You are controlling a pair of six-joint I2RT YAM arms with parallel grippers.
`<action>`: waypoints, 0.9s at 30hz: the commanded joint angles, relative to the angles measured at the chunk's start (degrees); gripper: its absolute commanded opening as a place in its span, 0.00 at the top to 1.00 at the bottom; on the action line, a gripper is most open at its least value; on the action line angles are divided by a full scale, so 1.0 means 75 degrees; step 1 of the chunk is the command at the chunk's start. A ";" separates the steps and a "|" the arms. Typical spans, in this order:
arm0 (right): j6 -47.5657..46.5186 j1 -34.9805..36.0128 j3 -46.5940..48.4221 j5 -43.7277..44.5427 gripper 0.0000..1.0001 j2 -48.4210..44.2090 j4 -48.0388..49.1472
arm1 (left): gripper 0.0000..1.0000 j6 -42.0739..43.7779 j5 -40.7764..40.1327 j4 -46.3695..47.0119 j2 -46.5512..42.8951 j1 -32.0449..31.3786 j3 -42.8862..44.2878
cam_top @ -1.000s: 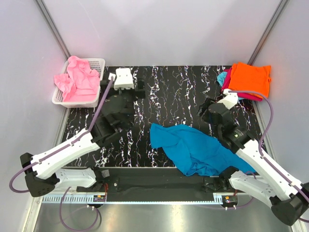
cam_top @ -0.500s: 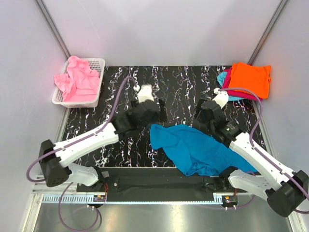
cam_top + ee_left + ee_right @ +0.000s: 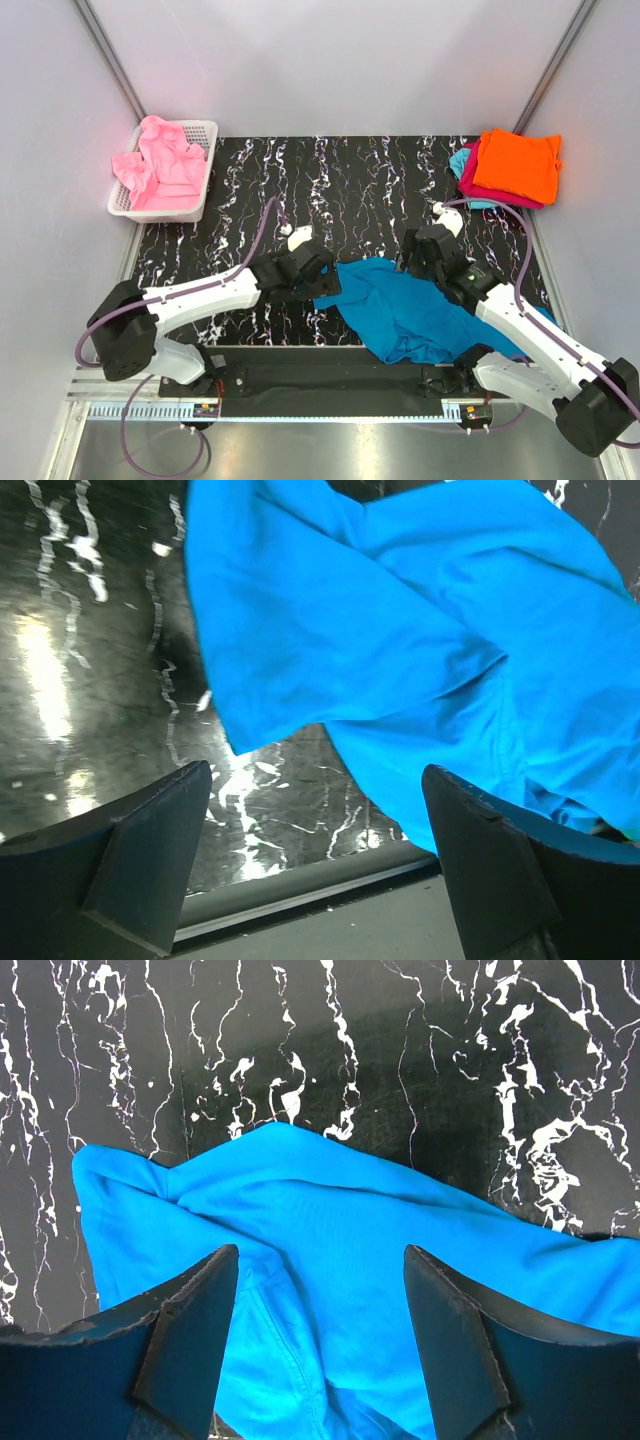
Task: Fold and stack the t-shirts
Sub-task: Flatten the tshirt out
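The teal-blue t-shirt (image 3: 410,310) is lying crumpled around 5 o'clock on the black marble table (image 3: 370,190). The left gripper (image 3: 322,282) is hovering at its 9 o'clock edge and the right gripper (image 3: 410,262) at its 12 o'clock edge, both with fingers spread wide and grasping nothing. The orange t-shirt (image 3: 515,165) is sitting on top of the stack at 1 o'clock, and the pink t-shirt (image 3: 160,165) is spilling out of the white basket (image 3: 200,130) at 10 o'clock.

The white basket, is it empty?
No, the basket holds a crumpled pink shirt that spills over its left rim.
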 commanded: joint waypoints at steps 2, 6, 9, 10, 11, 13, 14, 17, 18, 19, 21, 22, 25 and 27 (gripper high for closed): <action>0.0131 -0.0028 0.0087 -0.0157 0.27 -0.0016 0.0027 | 0.17 -0.0341 0.0691 0.0392 0.0458 0.0017 0.0073; 0.0142 -0.0028 0.0134 -0.0181 0.27 0.0043 0.0015 | 0.24 -0.0247 0.0680 0.0439 0.0833 0.0017 0.0202; 0.0189 -0.0039 0.0123 -0.0192 0.27 0.0032 0.0027 | 0.29 -0.0224 0.0680 0.0427 0.1103 0.0017 0.0319; 0.0213 -0.0039 0.0122 -0.0192 0.27 0.0032 0.0016 | 0.31 -0.0258 0.0680 0.0381 0.1150 0.0017 0.0377; 0.0224 -0.0039 0.0122 -0.0204 0.27 0.0008 0.0027 | 0.32 -0.0259 0.0703 0.0369 0.1266 0.0017 0.0390; 0.0224 -0.0039 0.0111 -0.0181 0.27 0.0008 0.0015 | 0.39 -0.0305 0.0704 0.0334 0.1372 0.0017 0.0413; 0.0224 -0.0039 0.0099 -0.0169 0.27 -0.0003 0.0027 | 0.42 -0.0306 0.0715 0.0322 0.1477 0.0017 0.0425; 0.0248 -0.0039 0.0076 -0.0134 0.27 -0.0015 0.0015 | 0.48 -0.0329 0.0727 0.0275 0.1618 0.0017 0.0448; 0.0248 -0.0039 0.0076 -0.0134 0.27 -0.0027 0.0015 | 0.48 -0.0329 0.0727 0.0263 0.1665 0.0017 0.0460; 0.0236 -0.0039 0.0076 -0.0122 0.27 -0.0039 0.0004 | 0.48 -0.0375 0.0727 0.0228 0.1689 0.0017 0.0460; 0.0236 -0.0039 0.0064 -0.0110 0.27 -0.0085 0.0004 | 0.48 -0.0364 0.0669 0.0181 0.1736 0.0017 0.0495; 0.0248 -0.0051 0.0052 -0.0087 0.27 -0.0086 0.0004 | 0.48 -0.0376 0.0622 0.0077 0.1759 0.0017 0.0542; 0.0248 -0.0039 0.0052 -0.0052 0.27 -0.0109 -0.0008 | 0.43 -0.0399 0.0399 -0.0216 0.1841 0.0017 0.0647; 0.0248 -0.0039 0.0052 -0.0029 0.27 -0.0097 0.0004 | 0.41 -0.0399 0.0282 -0.0346 0.1923 0.0017 0.0671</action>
